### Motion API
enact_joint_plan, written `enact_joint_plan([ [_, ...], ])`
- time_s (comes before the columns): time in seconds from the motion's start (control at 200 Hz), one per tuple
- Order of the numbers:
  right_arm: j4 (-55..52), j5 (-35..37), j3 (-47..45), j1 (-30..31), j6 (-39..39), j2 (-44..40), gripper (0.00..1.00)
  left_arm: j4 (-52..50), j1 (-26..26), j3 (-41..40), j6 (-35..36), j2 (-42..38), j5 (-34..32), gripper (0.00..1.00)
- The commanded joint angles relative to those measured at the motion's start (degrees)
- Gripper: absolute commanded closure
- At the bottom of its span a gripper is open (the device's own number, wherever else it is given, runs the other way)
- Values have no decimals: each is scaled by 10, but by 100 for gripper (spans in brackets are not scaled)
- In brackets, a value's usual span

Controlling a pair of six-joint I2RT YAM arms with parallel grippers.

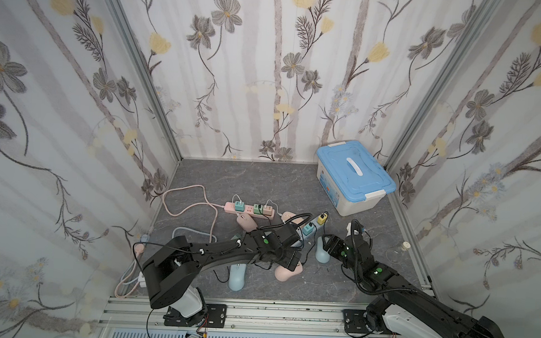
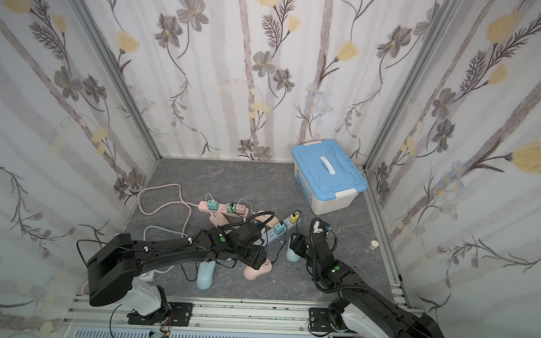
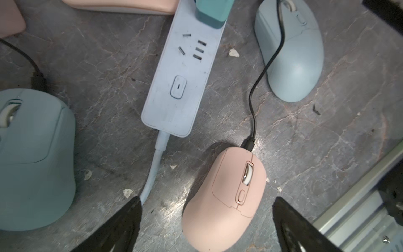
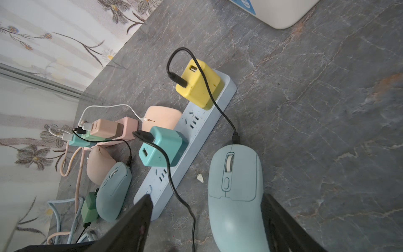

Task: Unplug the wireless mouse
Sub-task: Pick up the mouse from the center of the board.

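Jaws released on both grippers: left gripper (image 3: pixel 207 198) hangs over pink mouse (image 3: pixel 224 196) near tabletop's (image 3: pixel 327 109) front edge, right gripper (image 4: pixel 207 196) over blue mouse (image 4: pixel 235 192) right of middle; I judge both light, smooth-shelled, prone to skid, so I'd pinch the stiff black plug (image 3: pixel 248 143) at the nose.

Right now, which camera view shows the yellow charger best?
The right wrist view: the yellow charger is large and sharp, plugged into the blue power strip. Both top views show it small; the left wrist view misses it.
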Motion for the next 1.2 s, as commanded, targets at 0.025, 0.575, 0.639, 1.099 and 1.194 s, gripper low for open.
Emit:
enact_joint_plan([
  [0.025, 18, -6, -1, 0, 1, 3, 21, -26, -21, 31, 25, 47, -37, 7],
  [0.575, 12, -1, -7, -7, 1, -10, 21, -69, -84, 27, 44, 93, -53, 13],
  [0.639, 15, -3, -5, -6, 2, -5, 21, -66, -84, 27, 44, 102, -60, 14],
  [1.099, 20, -16, -6, -6, 4, -2, 21, -46, -89, 22, 60, 116, -62, 41],
  [1.194, 22, -23, -7, -7, 4, -6, 21, -29, -89, 8, 54, 99, -71, 48],
])
